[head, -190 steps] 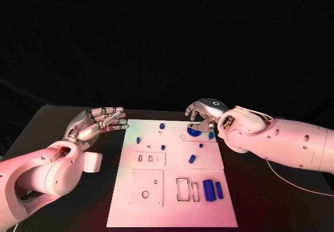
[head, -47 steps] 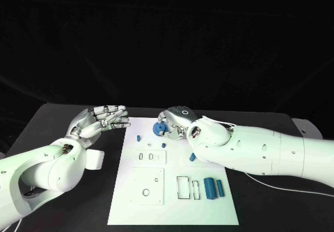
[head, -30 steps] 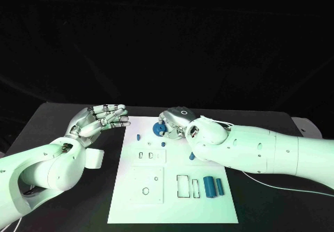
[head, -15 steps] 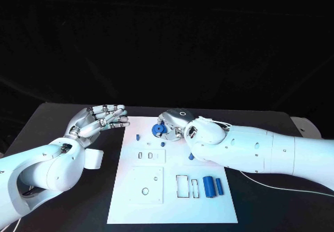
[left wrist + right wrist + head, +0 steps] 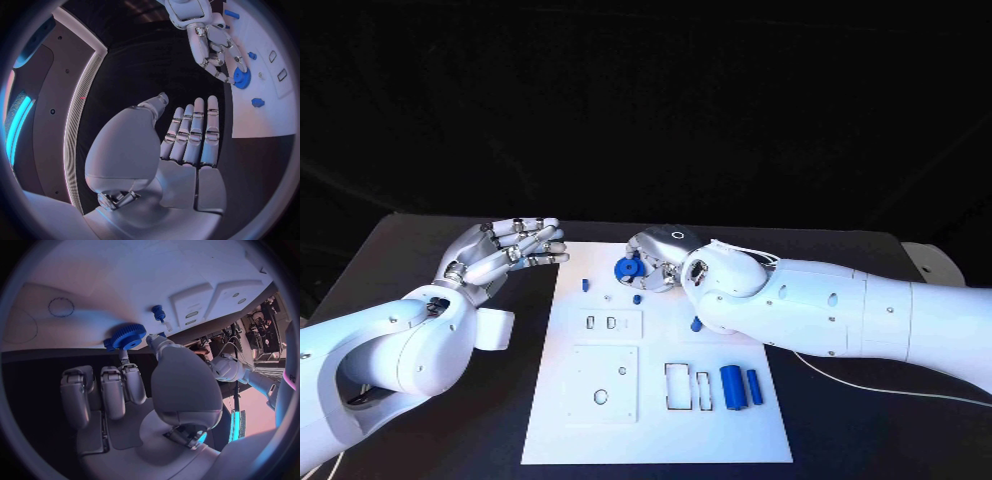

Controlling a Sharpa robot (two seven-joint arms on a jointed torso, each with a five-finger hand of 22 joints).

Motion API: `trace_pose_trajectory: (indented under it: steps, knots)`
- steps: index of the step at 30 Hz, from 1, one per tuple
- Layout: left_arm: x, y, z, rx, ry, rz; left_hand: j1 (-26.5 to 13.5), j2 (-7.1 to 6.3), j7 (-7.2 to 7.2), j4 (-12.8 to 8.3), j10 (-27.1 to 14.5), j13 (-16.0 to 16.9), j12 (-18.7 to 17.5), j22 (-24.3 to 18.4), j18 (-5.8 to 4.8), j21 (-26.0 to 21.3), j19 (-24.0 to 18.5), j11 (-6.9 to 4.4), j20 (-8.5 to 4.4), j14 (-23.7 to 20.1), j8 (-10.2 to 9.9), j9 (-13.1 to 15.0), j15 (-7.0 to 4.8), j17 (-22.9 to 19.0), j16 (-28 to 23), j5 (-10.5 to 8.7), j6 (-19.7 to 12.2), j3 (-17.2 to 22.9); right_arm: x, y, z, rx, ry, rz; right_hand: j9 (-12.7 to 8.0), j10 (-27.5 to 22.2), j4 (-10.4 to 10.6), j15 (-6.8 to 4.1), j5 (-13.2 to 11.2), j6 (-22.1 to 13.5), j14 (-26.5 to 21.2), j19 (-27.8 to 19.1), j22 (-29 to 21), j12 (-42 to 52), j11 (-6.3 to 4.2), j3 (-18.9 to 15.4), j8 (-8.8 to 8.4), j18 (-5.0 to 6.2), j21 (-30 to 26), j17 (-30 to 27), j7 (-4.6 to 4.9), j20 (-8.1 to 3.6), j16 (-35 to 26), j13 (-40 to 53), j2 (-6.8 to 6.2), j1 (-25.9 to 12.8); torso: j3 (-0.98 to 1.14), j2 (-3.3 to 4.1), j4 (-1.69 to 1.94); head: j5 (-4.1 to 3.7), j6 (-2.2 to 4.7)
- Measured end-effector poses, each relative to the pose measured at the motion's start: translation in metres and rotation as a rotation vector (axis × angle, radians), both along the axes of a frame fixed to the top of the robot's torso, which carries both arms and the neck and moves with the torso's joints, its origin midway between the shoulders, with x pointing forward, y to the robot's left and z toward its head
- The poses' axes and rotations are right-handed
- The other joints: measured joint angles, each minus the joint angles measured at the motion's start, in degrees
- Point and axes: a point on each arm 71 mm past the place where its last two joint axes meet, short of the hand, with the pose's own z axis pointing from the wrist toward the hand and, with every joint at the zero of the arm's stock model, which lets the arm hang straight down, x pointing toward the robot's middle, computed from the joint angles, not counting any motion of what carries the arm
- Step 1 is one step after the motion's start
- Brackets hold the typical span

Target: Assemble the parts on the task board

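Note:
The white task board point(image 5: 661, 420) lies in the middle of the black table. My right hand point(image 5: 664, 252) is over the board's far left part and pinches a blue gear point(image 5: 629, 267) between thumb and a finger; the right wrist view shows the gear point(image 5: 128, 336) just above the board point(image 5: 94, 275), near a small blue peg point(image 5: 159, 313). My left hand point(image 5: 506, 250) hovers beside the board's far left corner with its fingers straight and nothing in it. In the left wrist view, the left hand point(image 5: 187, 145) faces the right hand point(image 5: 212, 45) and the gear point(image 5: 240, 77).
Small blue pegs point(image 5: 586, 284) point(image 5: 638, 298) point(image 5: 697, 324) stand on the board's far half. Two blue cylinders point(image 5: 730, 385) point(image 5: 754, 387) lie at its near right, beside rectangular slots point(image 5: 678, 388). A white boxy part of my left arm sits left of the board.
Since the oldest frame my right hand has carried the gear from the board's far right to its far left. In the last second it has barely shifted. The left hand has stayed put.

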Motion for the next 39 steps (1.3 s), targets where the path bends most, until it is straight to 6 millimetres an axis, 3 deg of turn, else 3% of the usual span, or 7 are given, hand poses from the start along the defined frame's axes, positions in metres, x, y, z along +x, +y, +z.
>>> trace_pose_trajectory:
  steps: [4,11,20,27,32,35,39]
  knots:
    - [0.000,0.000,0.000,0.000,0.000,0.000,0.00,0.00,0.00,0.00,0.00,0.00,0.00,0.00,0.00,0.00,0.00,0.00,0.00,0.00,0.00,0.00,0.00,0.00,0.00,0.00,0.00,0.00,0.000,0.000,0.000,-0.001,0.004,-0.001,0.02,0.00,-0.10,0.00,0.23,0.15,0.00,0.00,0.00,0.00,0.00,-0.10,-0.01,0.00,0.00,0.04,-0.16,0.00,0.00,0.00,0.34,-0.34,0.02,0.01,0.02,-0.04,0.02]
    - [0.000,0.000,0.000,0.000,0.001,0.000,0.00,0.00,0.00,0.00,0.00,0.00,0.00,-0.04,0.00,0.00,0.00,0.00,0.00,0.00,0.00,0.00,0.00,-0.01,0.00,0.00,0.00,0.00,0.001,-0.005,-0.004,-0.015,0.024,-0.019,0.07,0.00,-0.32,0.00,3.67,0.37,0.00,0.00,-0.01,0.22,0.00,-0.32,-0.41,0.00,0.00,0.03,0.06,0.00,0.00,-0.01,0.36,-0.96,0.04,0.01,0.02,-0.21,0.08]
    - [0.000,0.001,0.000,0.001,0.001,0.001,0.00,0.00,0.13,0.00,0.00,0.00,0.00,-0.05,0.00,0.00,0.00,0.00,0.00,0.00,-0.28,0.00,0.00,-0.01,0.00,0.00,-0.13,0.00,-0.001,-0.008,-0.003,-0.016,0.031,-0.027,0.10,0.03,-0.32,0.00,3.91,0.37,0.00,0.00,-0.02,0.41,-0.03,-0.32,-0.44,0.00,0.00,0.03,0.05,0.00,0.00,-0.01,0.36,-0.96,0.04,-0.02,0.02,-0.27,0.08]
    - [0.000,0.002,0.000,0.002,0.001,0.003,0.00,0.00,0.11,0.00,0.00,0.00,0.00,-0.05,0.00,0.00,0.00,0.00,0.00,0.00,-0.27,0.00,0.00,-0.01,0.01,0.00,-0.12,0.00,-0.007,-0.022,-0.004,-0.003,0.033,-0.038,0.27,0.43,-0.32,0.00,4.12,0.66,0.00,0.00,-0.02,0.71,-0.22,-0.32,-0.32,0.00,0.00,0.02,-0.21,0.00,0.00,-0.02,0.61,-1.20,0.04,-0.04,0.06,-0.35,0.08]
    - [0.001,0.002,0.000,0.002,0.001,0.005,0.01,0.01,0.11,-0.16,0.00,0.00,-0.21,-0.05,0.00,0.00,0.00,0.00,0.00,0.00,-0.27,-0.05,0.00,0.04,0.01,0.00,-0.11,0.16,-0.013,-0.048,0.002,0.037,0.019,-0.068,0.27,0.74,-0.57,0.00,4.12,0.66,0.00,0.00,-0.02,1.03,-0.30,-0.08,-0.32,0.01,0.00,0.02,-0.22,0.00,0.00,-0.02,0.61,-1.20,0.03,-0.10,-0.02,-0.41,0.17]
    - [0.001,0.003,0.000,0.003,0.001,0.006,0.01,0.01,0.11,-0.16,0.00,0.00,-0.21,-0.05,0.00,0.00,0.00,0.00,0.00,0.00,-0.27,-0.05,0.00,0.04,0.01,0.00,-0.11,0.16,-0.013,-0.074,0.010,0.090,0.012,-0.095,0.27,0.74,-1.49,0.00,4.07,1.31,0.00,0.00,-0.02,1.03,-0.30,1.21,-0.33,0.00,0.00,0.02,-0.26,0.00,0.00,-0.02,0.92,0.79,0.03,-0.16,-0.10,-0.54,0.24]
    - [0.001,0.004,-0.001,0.004,0.001,0.009,0.01,0.01,0.11,-0.16,0.00,0.00,-0.21,-0.05,-0.01,0.00,0.00,0.00,0.00,0.00,-0.27,-0.05,0.00,0.03,-0.23,0.00,-0.11,0.16,-0.012,-0.115,0.021,0.182,0.026,-0.122,0.31,0.30,-4.19,0.00,-1.46,1.52,0.00,0.00,-0.03,0.44,-0.30,4.36,-1.00,0.00,0.00,0.01,-0.05,0.00,0.00,-0.02,0.20,5.72,0.07,-0.29,-0.27,-0.73,0.32]
